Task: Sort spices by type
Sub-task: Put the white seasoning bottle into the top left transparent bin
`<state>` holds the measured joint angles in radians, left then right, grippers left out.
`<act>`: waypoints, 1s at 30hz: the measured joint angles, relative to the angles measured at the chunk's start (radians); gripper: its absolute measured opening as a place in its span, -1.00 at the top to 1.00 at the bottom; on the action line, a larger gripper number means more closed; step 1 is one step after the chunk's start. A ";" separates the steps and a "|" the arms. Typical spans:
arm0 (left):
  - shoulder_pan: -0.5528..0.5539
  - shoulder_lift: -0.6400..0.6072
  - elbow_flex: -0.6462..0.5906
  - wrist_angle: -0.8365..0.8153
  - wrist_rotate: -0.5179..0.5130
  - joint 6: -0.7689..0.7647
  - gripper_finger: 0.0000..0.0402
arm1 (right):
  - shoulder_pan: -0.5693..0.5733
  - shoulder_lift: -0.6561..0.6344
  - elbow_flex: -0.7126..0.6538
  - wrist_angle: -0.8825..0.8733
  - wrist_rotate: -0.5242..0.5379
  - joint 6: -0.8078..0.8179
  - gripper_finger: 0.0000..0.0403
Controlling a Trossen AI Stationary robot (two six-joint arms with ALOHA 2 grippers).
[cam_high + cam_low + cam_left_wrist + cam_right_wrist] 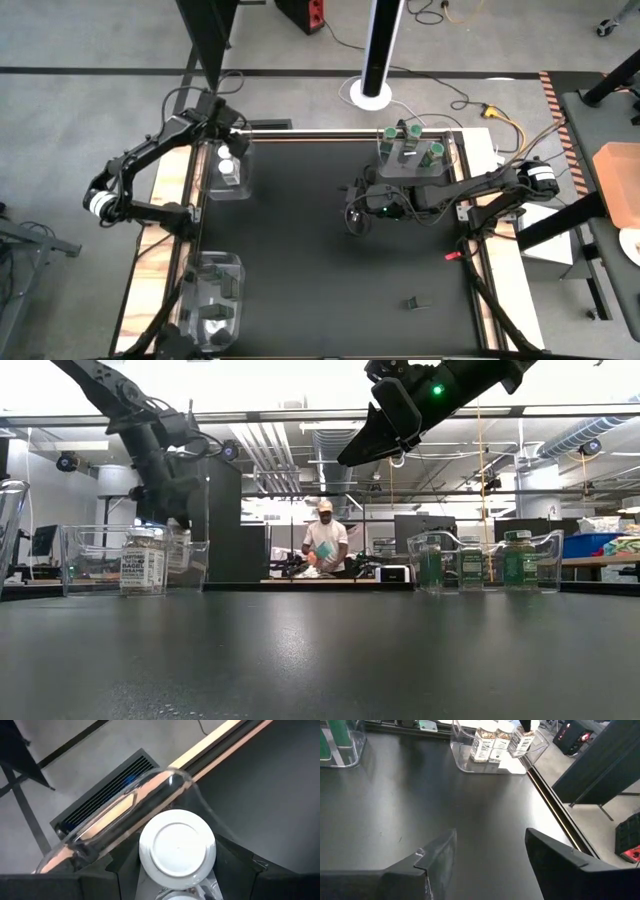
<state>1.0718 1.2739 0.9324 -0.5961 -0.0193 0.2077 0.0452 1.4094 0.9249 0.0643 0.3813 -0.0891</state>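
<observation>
My left gripper (226,150) is over the clear far-left tray (243,188), shut on a clear spice jar with a white lid (177,847). Two more white-lidded jars (490,742) stand on their bases in that tray. One of them shows in the low view (143,565). Several green-lidded jars (410,148) stand in a clear tray at the far right. My right gripper (358,218) hangs open and empty above the middle of the table, and it also shows in its own wrist view (490,852). My left gripper holds the white-lidded jar between its two fingers (107,870), which stand on either side of it just below the lid (150,870). The fingers come from above, pointing down. In the right wrist view the jar (521,739) leans inside the tray. I cannot tell whether its base touches the tray floor.
A third clear tray (237,265) with dark pieces in it sits at the near left. A small dark object (413,302) lies on the black mat near the front right. A person (322,545) stands in the room beyond the table.
</observation>
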 joint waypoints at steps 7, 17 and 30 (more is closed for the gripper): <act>0.000 0.001 -0.014 0.000 -0.019 -0.012 0.07 | 0.000 0.000 0.000 0.000 0.000 0.000 -0.17; 0.002 0.001 -0.014 0.006 -0.022 -0.018 0.00 | 0.000 0.000 0.000 0.000 0.000 0.000 -0.17; 0.002 0.071 -0.014 0.011 -0.016 -0.034 0.01 | 0.000 0.000 0.000 0.000 0.000 -0.016 -0.22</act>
<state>1.0737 1.3448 0.9188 -0.5846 -0.0353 0.1741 0.0452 1.4094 0.9249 0.0643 0.3813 -0.1055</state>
